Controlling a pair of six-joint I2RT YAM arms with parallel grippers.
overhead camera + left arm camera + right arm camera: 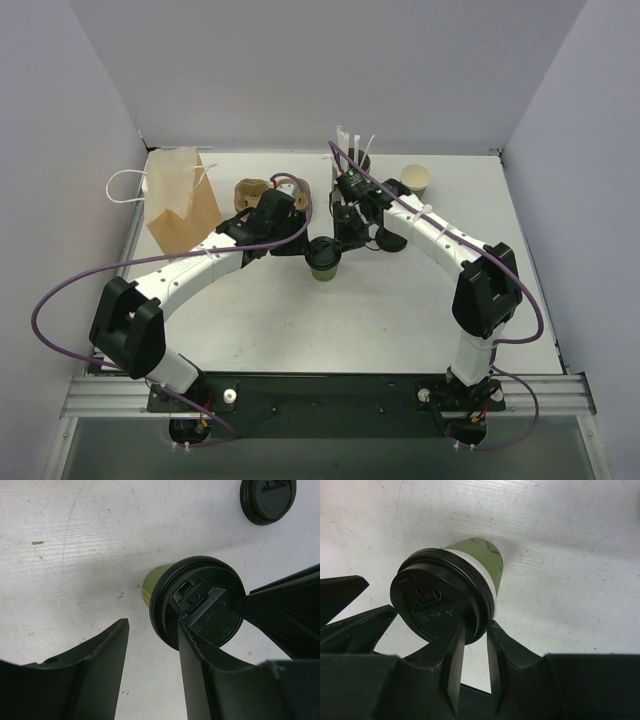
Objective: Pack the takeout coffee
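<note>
Standing mid-table (400, 310), the cup (323, 262) sits between the two grippers with its black lid (435, 600) on. The right gripper (475, 628) has its jaws narrow and astride the lid's rim, one finger over the top and the other against the outside, and it looks to be pinching there. The left gripper (153, 625) is spread with nothing between its fingers. The cup lies just past one of them, touching or nearly so (I cannot tell which).

On handling, my judgement is that the paper wall is light and soft enough to dent under a hard squeeze. Whether there is liquid inside cannot be seen, so the cup is best kept upright. The lid is slick plastic and probably only pressed on — a lift by its rim could pop it off. The safer hold is round the green wall below the lid, but the left gripper's gap looks too narrow for that.

The bag (182, 200) stands at the far left, well apart from the cup, with the carrier (250, 190) near it. The left arm lies across that stretch. A spare lid (267, 500) lies near on the right, and the straw holder (357, 158) and the open cup (416, 179) stand behind. The near table is bare — the easiest way out looks to be up, then toward the near side.
</note>
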